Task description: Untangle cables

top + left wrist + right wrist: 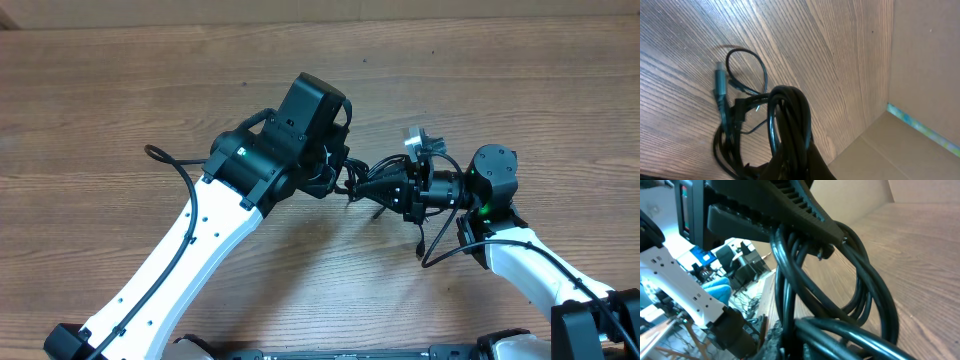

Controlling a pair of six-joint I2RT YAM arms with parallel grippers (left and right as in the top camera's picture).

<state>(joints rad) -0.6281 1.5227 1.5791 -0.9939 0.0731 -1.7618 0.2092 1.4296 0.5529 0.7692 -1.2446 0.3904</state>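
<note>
Looping in glossy black coils over the grained table (100,80), cables (800,120) sit clenched in your left gripper (335,178); right gripper (360,187): cannot tell.

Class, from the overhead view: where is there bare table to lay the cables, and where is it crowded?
Bare: the table along its far edge, the patch outside the left arm, and the near patch between it and the right arm. Crowded: the centre, where left gripper and right gripper meet at the cables.

Black cables (802,120): tangled, looped bundle, mid-table.
</note>
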